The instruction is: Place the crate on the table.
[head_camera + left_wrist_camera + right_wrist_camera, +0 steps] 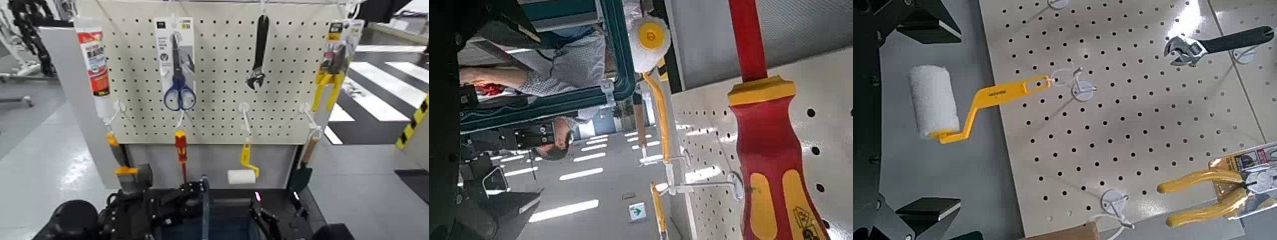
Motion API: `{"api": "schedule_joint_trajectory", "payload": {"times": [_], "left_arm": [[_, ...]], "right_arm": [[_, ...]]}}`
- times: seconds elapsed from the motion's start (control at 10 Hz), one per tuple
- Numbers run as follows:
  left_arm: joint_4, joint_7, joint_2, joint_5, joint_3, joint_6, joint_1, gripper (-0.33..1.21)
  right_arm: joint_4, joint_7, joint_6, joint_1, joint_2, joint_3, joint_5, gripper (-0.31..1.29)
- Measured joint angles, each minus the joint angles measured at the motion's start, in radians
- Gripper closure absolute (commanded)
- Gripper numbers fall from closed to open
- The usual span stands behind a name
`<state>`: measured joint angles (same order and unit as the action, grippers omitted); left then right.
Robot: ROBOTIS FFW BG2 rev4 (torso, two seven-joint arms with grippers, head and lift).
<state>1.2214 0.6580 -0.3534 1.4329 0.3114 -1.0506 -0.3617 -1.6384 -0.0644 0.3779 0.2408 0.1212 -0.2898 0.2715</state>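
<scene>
The crate (205,204) is dark blue-grey with a narrow upright divider. It sits low at the bottom edge of the head view, between my two arms and just in front of the grey panel (210,163). The black table top is mostly hidden behind the crate and arms. My left gripper (173,195) is at the crate's middle. My right gripper (267,221) is at its right side. In the right wrist view its fingertips (933,25) stand wide apart, with only the panel and roller showing between them.
The cream pegboard (217,76) holds blue scissors (179,96), a black wrench (258,51), yellow pliers (329,86), a red screwdriver (181,150) and a paint roller (241,175). A sealant tube (94,60) hangs at the left. A person (564,65) shows far off in the left wrist view.
</scene>
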Motion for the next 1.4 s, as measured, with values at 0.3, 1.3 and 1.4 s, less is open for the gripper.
{"api": "schedule_joint_trajectory", "payload": {"times": [0.3, 1.3, 1.4], "left_arm": [[0.131, -0.077, 0.026, -0.067, -0.12, 0.015, 0.097, 0.11], [0.571, -0.373, 0.095, -0.676, -0.235, 0.712, 0.493, 0.11], [0.598, -0.429, 0.111, -0.765, -0.238, 0.786, 0.547, 0.11]], "right_arm": [[-0.005, 0.0, -0.006, 0.003, 0.001, 0.002, 0.0, 0.14], [-0.016, 0.002, -0.019, 0.012, 0.002, 0.011, 0.001, 0.14], [-0.017, 0.002, -0.021, 0.013, 0.003, 0.012, 0.001, 0.14]]}}
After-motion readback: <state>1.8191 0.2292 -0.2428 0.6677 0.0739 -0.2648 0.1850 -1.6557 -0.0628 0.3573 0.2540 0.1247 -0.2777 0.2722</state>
